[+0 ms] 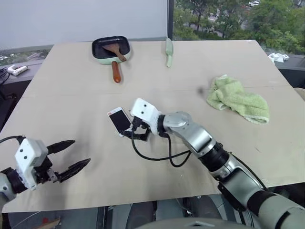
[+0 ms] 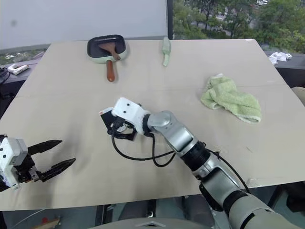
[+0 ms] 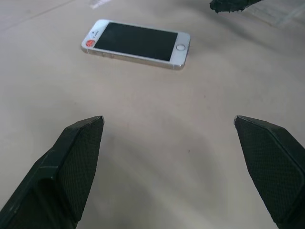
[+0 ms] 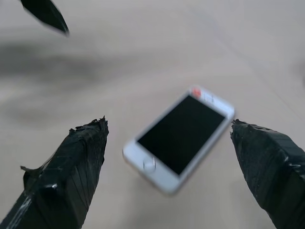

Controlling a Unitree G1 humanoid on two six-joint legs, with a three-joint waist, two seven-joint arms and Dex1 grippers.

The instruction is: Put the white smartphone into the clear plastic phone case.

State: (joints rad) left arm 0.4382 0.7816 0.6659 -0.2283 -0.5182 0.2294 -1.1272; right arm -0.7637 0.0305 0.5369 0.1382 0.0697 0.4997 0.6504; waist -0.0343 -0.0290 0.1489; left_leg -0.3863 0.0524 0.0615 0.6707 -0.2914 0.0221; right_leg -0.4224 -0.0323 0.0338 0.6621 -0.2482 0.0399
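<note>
The white smartphone (image 1: pixel 119 120) lies flat and screen-up on the beige table (image 1: pixel 71 90), a little left of centre. My right gripper (image 1: pixel 136 130) reaches in from the right, open just beside the phone's right edge, and the phone (image 4: pixel 178 136) lies ahead between its spread fingers. My left gripper (image 1: pixel 79 152) hangs open near the table's front left, pointing toward the phone (image 3: pixel 138 43) with bare table between them. Faint glassy lines (image 3: pixel 281 14) past the right fingertip may be the clear plastic phone case; I cannot tell.
A pale green pan (image 1: pixel 111 47) holding a wooden spatula sits at the back, with a light green utensil (image 1: pixel 168 51) to its right. A crumpled green cloth (image 1: pixel 237 99) lies at the right. A black cable (image 1: pixel 152 155) loops below my right wrist.
</note>
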